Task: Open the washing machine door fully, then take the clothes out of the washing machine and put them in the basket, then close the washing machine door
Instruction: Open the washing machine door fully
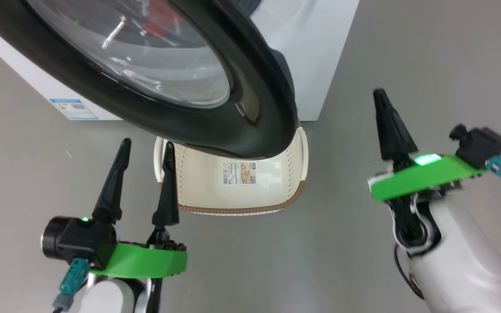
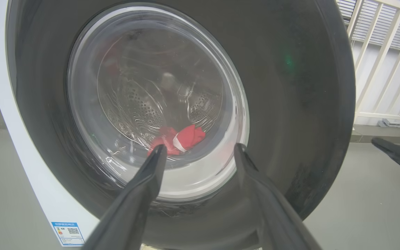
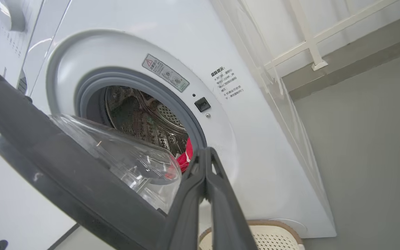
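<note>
The washing machine door [image 1: 189, 126] stands partly open, its black ring and glass bowl hanging over the cream basket [image 1: 242, 208] on the floor. The white washing machine [image 1: 315, 52] rises behind it. Red clothes [image 3: 186, 158] lie low in the steel drum, and in the left wrist view the clothes [image 2: 182, 139] show through the door [image 2: 290, 86] glass. My left gripper [image 1: 147, 143] is open and empty, just left of the basket and below the door. My right gripper [image 1: 379, 93] is shut on nothing, out to the right of the door; its joined tips [image 3: 205, 150] point at the gap between the door [image 3: 47, 163] and the grey ring.
Grey floor lies all around the basket and both arms. A blue label [image 1: 74, 108] marks the machine's lower front. A white railing [image 2: 387, 52] stands to the right beyond the machine. The basket's rim [image 3: 273, 225] shows at the machine's foot in the right wrist view.
</note>
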Tool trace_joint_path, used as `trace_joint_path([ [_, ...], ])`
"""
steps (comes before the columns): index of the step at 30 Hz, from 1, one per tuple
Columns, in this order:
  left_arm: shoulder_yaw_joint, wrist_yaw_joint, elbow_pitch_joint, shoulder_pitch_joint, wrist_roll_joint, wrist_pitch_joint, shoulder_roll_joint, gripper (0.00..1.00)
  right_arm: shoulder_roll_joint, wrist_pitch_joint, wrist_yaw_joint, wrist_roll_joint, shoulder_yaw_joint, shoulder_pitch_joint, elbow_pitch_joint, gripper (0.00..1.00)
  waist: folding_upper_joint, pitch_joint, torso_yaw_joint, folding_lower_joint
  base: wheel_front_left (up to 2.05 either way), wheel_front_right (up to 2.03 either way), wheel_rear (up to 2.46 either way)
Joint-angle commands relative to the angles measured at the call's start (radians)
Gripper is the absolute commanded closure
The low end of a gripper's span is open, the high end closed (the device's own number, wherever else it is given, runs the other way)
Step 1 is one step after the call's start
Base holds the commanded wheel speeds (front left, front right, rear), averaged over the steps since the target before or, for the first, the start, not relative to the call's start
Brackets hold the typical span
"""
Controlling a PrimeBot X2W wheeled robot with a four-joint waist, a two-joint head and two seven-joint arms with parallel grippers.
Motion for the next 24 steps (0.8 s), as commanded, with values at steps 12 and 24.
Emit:
trace_joint_path([
  [12,0.007,0.010,-0.029,-0.034,-0.003,-0.005,0.016,0.00,0.007,0.251,0.006,0.555,0.034,-0.250,0.046,1.00,-0.0001,0.048,0.043,0.0000,0.00,0.00,0.00],
  [24,-0.014,0.019,-0.023,-0.048,-0.013,-0.005,0.016,0.00,-0.038,0.689,0.006,0.835,0.027,-0.388,0.122,1.00,-0.0001,0.078,0.072,0.0000,0.00,0.00,0.00],
])
